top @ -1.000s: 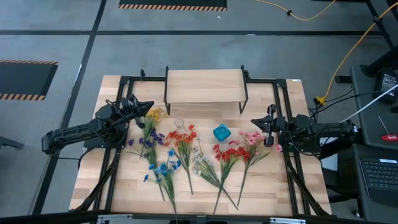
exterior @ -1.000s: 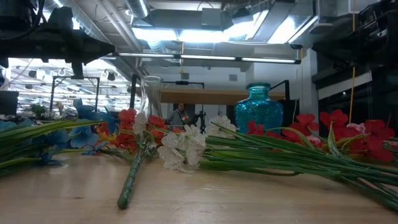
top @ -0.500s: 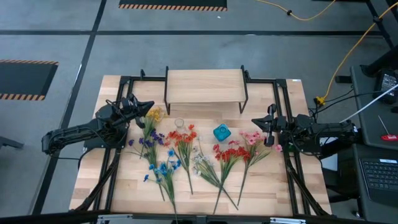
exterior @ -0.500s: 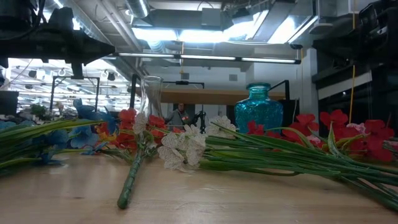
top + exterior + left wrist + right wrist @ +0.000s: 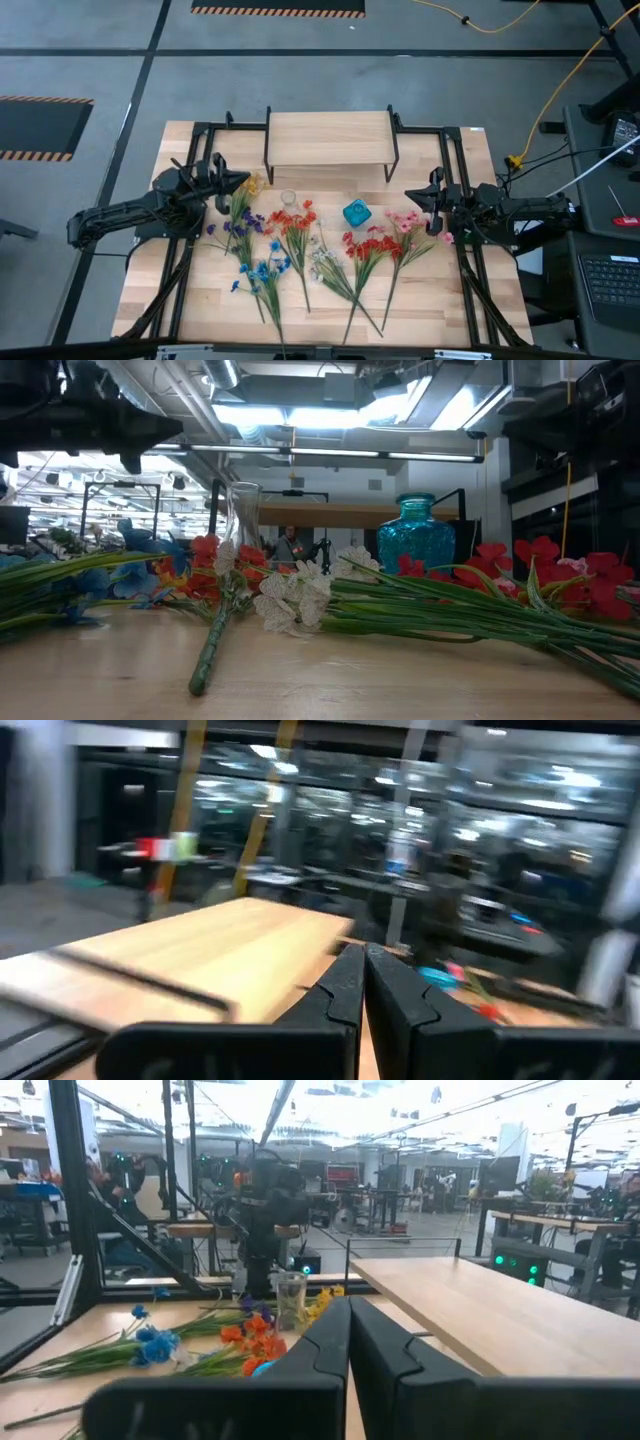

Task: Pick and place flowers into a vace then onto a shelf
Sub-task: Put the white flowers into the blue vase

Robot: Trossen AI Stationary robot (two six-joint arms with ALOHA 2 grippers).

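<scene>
Left hand: the left hand (image 5: 240,181) sits at the left-middle of the top-down frame, fingers pressed together with nothing in them, hanging high above the yellow flowers (image 5: 250,185).
Right hand: the right hand (image 5: 408,198) is at the right-middle of that frame, also pinched closed on nothing, tips pointing left, high above the desk.
Flowers: all still lying flat on the desk (image 5: 430,300), fanned out across the centre and lower centre of the top-down frame. Red flowers (image 5: 292,217) in the middle, more red ones (image 5: 368,244) right of centre, blue flowers (image 5: 262,270) lower left, purple flowers (image 5: 238,226) beside them, white flowers (image 5: 322,257) in the centre.
Look: long thin green stems, small blossoms bunched at one end, stems crossing each other lower down.
Vases: a clear vase (image 5: 288,200) and a blue vase (image 5: 356,213) stand upright among the blossoms, both look empty.
Shelf: the shelf (image 5: 328,138) is at upper centre, plank top bare.
Step, my guess: left hand is lining up for the first grab, probably the yellow spray.
How I'd do it: open the fingers before dropping, pinch the stem rather than the blossoms, and pick a spot where only one stem lies so you don't drag the purple ones along.
Watch out: the clear vase is close by and looks easy to tip.
</scene>
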